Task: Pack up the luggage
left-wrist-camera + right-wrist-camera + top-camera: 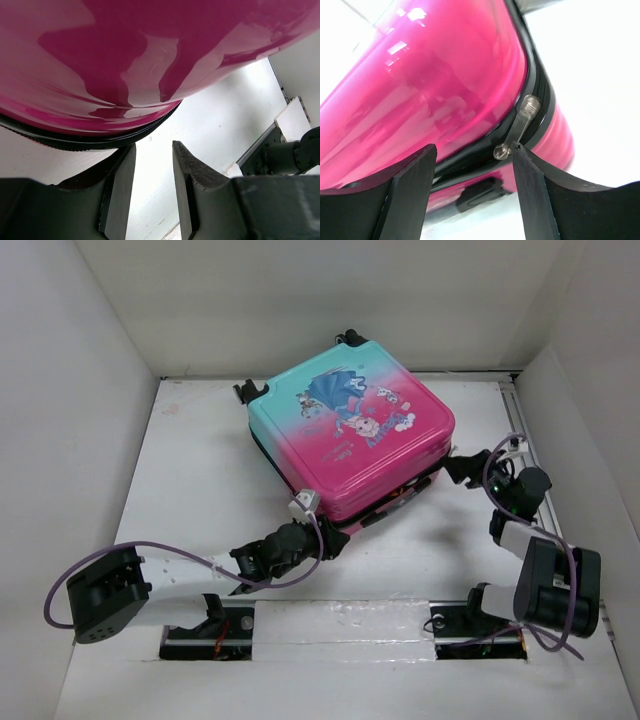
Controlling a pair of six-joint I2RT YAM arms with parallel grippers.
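On the desk [200, 490], toward the back and middle, the luggage [350, 430] lies flat with its printed face up and its two shells together, so you cannot see what, if anything, is inside it. Your left hand [154, 150] sits low at the near pink corner, released: its jaws stand a narrow gap apart with only bare desk showing between them, just under the black zip band [100, 142]. Your right hand [475, 150] is at the right-hand corner, also released, jaws wide. The metal zipper pull [516, 127] hangs just inside the right-side finger and is not pinched. That is likely where trouble starts. If you close from here, the pull sits so far to one side that it may slip out, or you may clamp the shell's rounded edge instead, and the glossy plastic would probably let the hand slide off. Pulling along the zip with nothing bracing the case could also drag or turn the whole thing across the desk, since the left hand is only near the corner and not pressing on it.
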